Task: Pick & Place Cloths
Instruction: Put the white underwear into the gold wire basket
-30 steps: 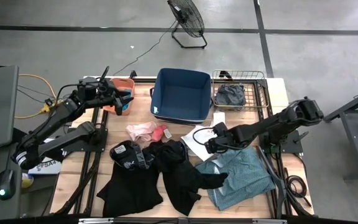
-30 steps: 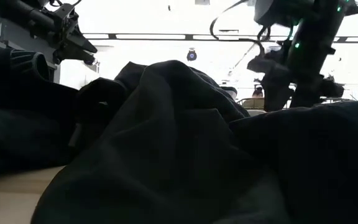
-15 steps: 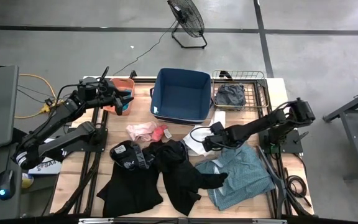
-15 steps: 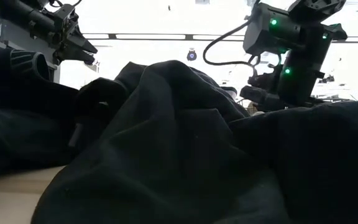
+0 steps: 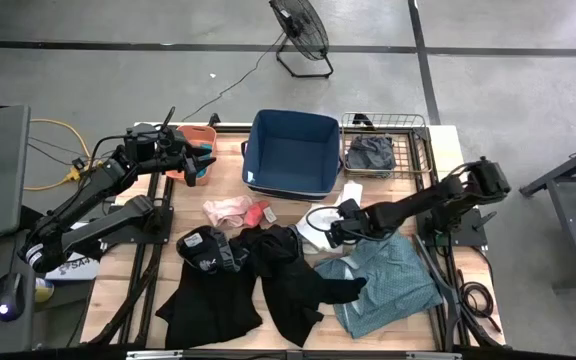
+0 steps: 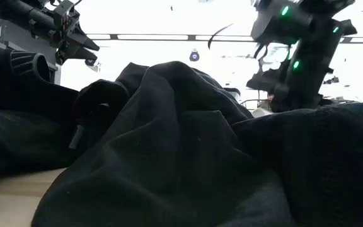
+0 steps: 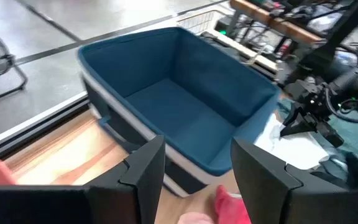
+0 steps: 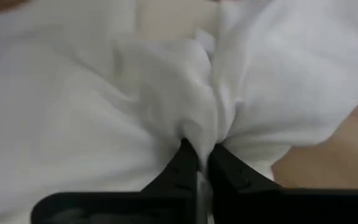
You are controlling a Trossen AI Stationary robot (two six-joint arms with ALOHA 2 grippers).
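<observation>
Our right end effector [image 5: 335,224] is down on the white cloth [image 5: 318,226] in the middle of the desk [image 5: 128,290], its fingers [image 8: 185,168] pinched together on a fold of it. The navy bin [image 5: 291,152] sits just behind, so we think the lift goes up and back. The teal shirt [image 5: 388,280] and black clothes [image 5: 268,270] lie close by. Our left end effector [image 5: 200,160] waits half open, holding nothing, by the orange bin [image 5: 200,133].
</observation>
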